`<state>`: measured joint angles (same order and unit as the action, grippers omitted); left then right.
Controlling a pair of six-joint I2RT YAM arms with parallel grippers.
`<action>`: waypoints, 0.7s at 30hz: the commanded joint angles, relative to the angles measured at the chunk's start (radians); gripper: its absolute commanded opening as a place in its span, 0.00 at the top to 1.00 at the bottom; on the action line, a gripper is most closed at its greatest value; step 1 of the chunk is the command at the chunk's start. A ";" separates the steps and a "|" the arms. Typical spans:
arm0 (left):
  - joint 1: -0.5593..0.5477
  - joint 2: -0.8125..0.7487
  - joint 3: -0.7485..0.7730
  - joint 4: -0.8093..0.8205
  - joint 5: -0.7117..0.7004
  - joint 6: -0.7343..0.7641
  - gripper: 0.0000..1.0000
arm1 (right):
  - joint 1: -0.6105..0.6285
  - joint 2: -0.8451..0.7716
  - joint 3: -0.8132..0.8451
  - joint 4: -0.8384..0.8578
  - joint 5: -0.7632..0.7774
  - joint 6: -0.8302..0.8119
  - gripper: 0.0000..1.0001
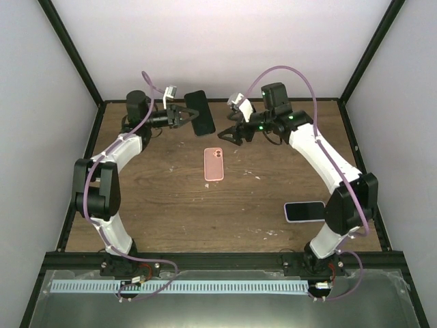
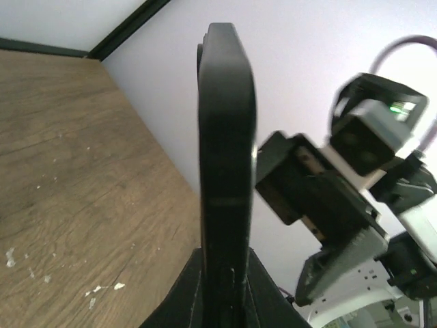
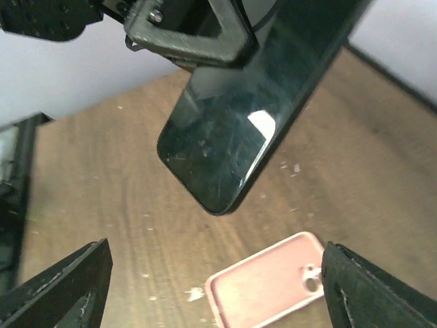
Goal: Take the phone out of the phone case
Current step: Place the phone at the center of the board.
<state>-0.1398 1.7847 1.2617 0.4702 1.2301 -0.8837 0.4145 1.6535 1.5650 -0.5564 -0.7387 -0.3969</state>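
Note:
My left gripper (image 1: 186,117) is shut on a black phone (image 1: 199,112) and holds it above the back of the table. The left wrist view shows the phone (image 2: 227,171) edge-on between my fingers. The right wrist view shows its dark glass face (image 3: 235,143). An empty pink phone case (image 1: 214,164) lies open side up on the table middle, also in the right wrist view (image 3: 266,287). My right gripper (image 1: 231,134) is open and empty, just right of the phone and above the case.
A second phone with a black face and a light lavender rim (image 1: 304,211) lies on the table near the right arm's base. The wooden table (image 1: 171,205) has black rails along its edges and white walls behind.

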 commanded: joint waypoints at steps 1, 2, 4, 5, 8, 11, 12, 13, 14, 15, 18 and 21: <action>-0.019 -0.021 -0.010 0.260 0.071 -0.043 1.00 | -0.035 0.036 0.058 -0.042 -0.234 0.232 0.20; -0.025 -0.020 -0.010 0.267 0.073 -0.036 1.00 | -0.041 0.042 0.059 -0.030 -0.248 0.253 0.20; -0.041 -0.027 -0.011 0.257 0.074 -0.007 1.00 | -0.050 0.058 0.062 -0.010 -0.274 0.294 0.22; -0.049 -0.032 -0.011 0.248 0.074 0.011 1.00 | -0.056 0.068 0.062 0.001 -0.288 0.314 0.23; -0.078 -0.050 -0.011 0.191 0.072 0.085 1.00 | -0.069 0.086 0.065 0.029 -0.334 0.368 0.26; -0.100 -0.068 -0.012 0.129 0.069 0.157 1.00 | -0.075 0.100 0.076 0.046 -0.380 0.395 0.31; -0.107 -0.073 -0.013 0.119 0.069 0.173 1.00 | -0.076 0.104 0.081 0.047 -0.391 0.397 0.34; -0.114 -0.076 -0.016 0.109 0.071 0.186 1.00 | -0.077 0.108 0.085 0.046 -0.402 0.397 0.38; -0.119 -0.081 -0.015 0.097 0.072 0.201 1.00 | -0.077 0.111 0.088 0.047 -0.411 0.397 0.42; -0.126 -0.084 -0.015 0.081 0.072 0.218 1.00 | -0.077 0.113 0.088 0.046 -0.420 0.397 0.45; -0.138 -0.093 -0.016 0.018 0.068 0.278 1.00 | -0.076 0.115 0.088 0.047 -0.443 0.397 0.57; -0.141 -0.098 -0.018 -0.039 0.057 0.332 1.00 | -0.076 0.114 0.082 0.051 -0.457 0.403 0.71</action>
<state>-0.2768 1.7275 1.2469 0.4900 1.2854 -0.6712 0.3462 1.7569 1.6089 -0.5175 -1.1351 -0.0063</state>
